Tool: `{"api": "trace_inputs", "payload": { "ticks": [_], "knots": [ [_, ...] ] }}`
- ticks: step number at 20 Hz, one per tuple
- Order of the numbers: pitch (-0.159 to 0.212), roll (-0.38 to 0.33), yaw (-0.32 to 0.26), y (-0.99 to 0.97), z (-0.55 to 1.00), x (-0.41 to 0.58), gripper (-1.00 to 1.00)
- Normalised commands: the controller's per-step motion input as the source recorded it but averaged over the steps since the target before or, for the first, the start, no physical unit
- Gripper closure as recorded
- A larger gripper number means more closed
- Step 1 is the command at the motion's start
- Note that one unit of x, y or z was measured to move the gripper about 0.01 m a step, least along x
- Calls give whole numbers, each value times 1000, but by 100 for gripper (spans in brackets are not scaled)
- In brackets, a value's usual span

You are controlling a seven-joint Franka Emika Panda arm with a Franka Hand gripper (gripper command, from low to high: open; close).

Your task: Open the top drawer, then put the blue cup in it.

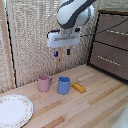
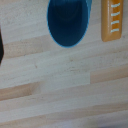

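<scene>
A light wooden table (image 1: pixel 95 107) stands before a wall of woven reed matting, with a dark brown cabinet at the exterior view's right. Its top drawer (image 1: pixel 112 23) looks closed, the front flush with the drawer below, and its silver bar handle (image 1: pixel 116 32) runs horizontally across the front.

The gripper (image 1: pixel 62 52) hangs in the air above the table, well apart from everything on it. Its two fingers point down with a wide gap between them, and they hold nothing. The wrist view does not show the fingers clearly.

The blue cup (image 1: pixel 63 85) stands upright on the table, almost directly under the gripper, and its open mouth faces up (image 2: pixel 69 21). A pink mug (image 1: pixel 44 82) stands just beside it on the exterior view's left, and an orange-yellow block (image 1: pixel 78 87) lies just beside it on the right (image 2: pixel 111 20). A white plate (image 1: pixel 14 110) lies near the front left corner.

The relation that matters is this: the cup lies below the gripper, but the drawer lies well apart to the right and at about the gripper's height. As I judge it, the drawer must be opened first, so the arm has to travel right toward the handle, not down to the cup. The handle's long axis is horizontal, so the fingers should probably close over it from above and below.
</scene>
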Motion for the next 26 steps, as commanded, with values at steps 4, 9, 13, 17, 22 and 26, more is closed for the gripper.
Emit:
{"api": "trace_inputs", "payload": {
  "ticks": [4,9,13,17,22,26],
  "knots": [
    [-28,-289,100,4,6,0,-100],
    [-68,-375,99,-5,0,-7,-100],
    [-89,-375,127,-55,0,-61,-100],
    [-47,-375,107,-83,0,-104,-100],
    [-8,-375,84,-75,0,-145,-100],
    [0,-375,81,-74,0,-250,-100]
  ]
}}
